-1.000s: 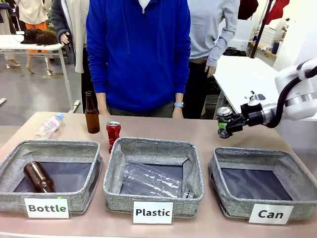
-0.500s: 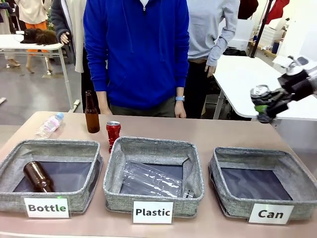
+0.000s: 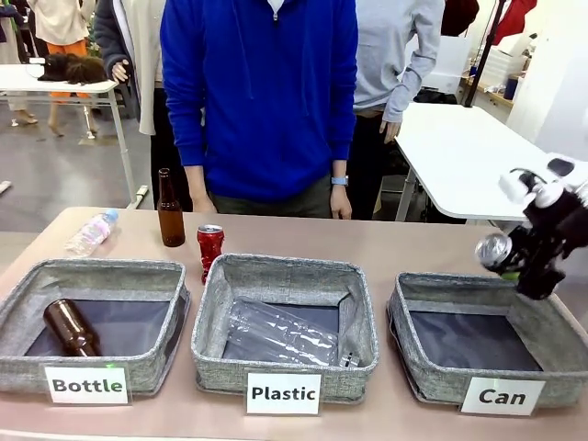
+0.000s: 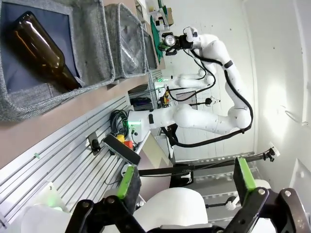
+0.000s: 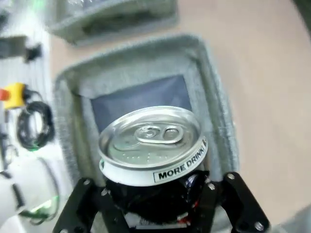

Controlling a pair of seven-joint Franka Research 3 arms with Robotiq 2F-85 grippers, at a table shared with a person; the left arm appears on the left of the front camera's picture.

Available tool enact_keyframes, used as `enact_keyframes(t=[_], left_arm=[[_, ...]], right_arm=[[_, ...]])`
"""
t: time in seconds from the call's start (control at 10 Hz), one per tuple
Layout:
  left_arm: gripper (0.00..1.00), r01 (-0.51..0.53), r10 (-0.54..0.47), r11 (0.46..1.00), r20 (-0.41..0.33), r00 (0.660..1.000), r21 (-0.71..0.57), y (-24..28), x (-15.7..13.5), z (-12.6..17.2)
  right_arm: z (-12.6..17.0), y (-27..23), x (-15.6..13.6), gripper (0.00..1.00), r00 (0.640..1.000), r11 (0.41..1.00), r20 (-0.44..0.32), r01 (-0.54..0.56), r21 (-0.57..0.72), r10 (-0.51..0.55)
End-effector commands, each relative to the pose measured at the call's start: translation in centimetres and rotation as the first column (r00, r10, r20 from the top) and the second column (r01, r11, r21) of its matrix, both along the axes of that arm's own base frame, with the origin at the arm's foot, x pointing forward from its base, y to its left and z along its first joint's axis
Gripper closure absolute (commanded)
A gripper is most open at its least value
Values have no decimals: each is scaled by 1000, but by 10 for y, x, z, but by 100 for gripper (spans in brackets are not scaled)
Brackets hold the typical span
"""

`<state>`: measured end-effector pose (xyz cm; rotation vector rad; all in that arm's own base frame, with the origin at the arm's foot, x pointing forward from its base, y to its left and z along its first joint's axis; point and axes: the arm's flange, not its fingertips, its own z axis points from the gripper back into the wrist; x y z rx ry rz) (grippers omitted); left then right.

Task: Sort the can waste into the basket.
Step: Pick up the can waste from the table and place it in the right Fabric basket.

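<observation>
Sorting table seen from the robot's side. The right gripper (image 3: 511, 260) hangs above the far right corner of the "Can" basket (image 3: 432, 378), the rightmost of three grey baskets along the near edge. Its jaws are clamped on the black-and-silver can (image 3: 493, 250), which is tilted with its silver top toward the left. In the right wrist view the can (image 5: 150, 141) sits between the two fingers of the gripper (image 5: 155, 201), top toward the camera, with the basket's dark base and grey rim (image 5: 214, 82) beneath it.

The red can (image 3: 210, 248) stands upright on the table, just beyond the far left corner of the "Plastic" basket (image 3: 213, 354) and near an upright brown bottle (image 3: 170, 209).

The left gripper (image 4: 187, 182) has its jaws spread wide, with nothing between them.

A person in a blue top (image 3: 262, 92) stands at the far side.
</observation>
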<state>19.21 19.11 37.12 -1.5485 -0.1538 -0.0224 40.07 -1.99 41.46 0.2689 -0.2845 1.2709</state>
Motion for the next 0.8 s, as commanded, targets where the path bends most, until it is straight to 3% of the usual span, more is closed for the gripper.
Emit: enact_keyframes(t=[0.0,0.5,0.6,0.7], left_arm=[[0,-1,2,1000,24,1000,-15,0,0,1],[0,-1,2,1000,24,1000,-15,0,0,1],[0,-1,2,1000,24,1000,-15,0,0,1],[0,-1,2,1000,24,1000,-15,0,0,1]], right_arm=[[-16,19,-5,100,995,987,37,96,-129,-92],[-22,18,-8,100,997,984,-38,54,-169,-61],[-23,21,-7,59,996,987,-88,14,-160,-28],[-22,21,-7,40,995,986,-93,10,-164,-26]])
